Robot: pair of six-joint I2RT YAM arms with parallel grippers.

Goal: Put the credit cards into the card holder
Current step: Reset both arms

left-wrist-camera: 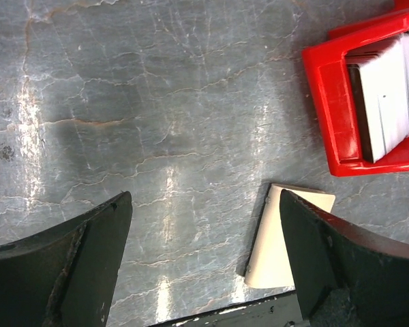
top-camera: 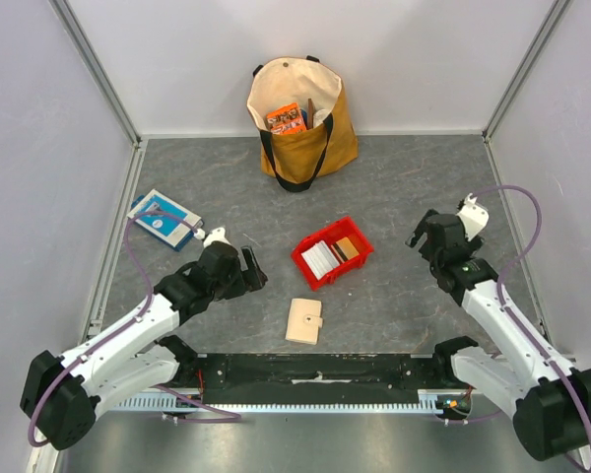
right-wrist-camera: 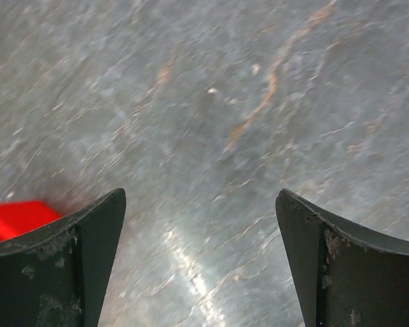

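Observation:
The credit cards point(top-camera: 324, 258) stand as a white stack with one orange-brown card point(top-camera: 348, 248) in a red tray point(top-camera: 359, 229) at mid table. The stack also shows in the left wrist view point(left-wrist-camera: 388, 95). The beige card holder point(top-camera: 304, 320) lies closed, in front of the tray near the table's front edge; its corner shows in the left wrist view point(left-wrist-camera: 279, 245). My left gripper point(top-camera: 250, 268) is open and empty, left of the tray and card holder. My right gripper point(top-camera: 420, 236) is open and empty, right of the tray.
A tan tote bag point(top-camera: 300, 123) with an orange packet point(top-camera: 287, 118) stands at the back. A blue-and-white flat box point(top-camera: 164, 219) lies at the left. The black front rail point(top-camera: 315, 370) runs along the near edge.

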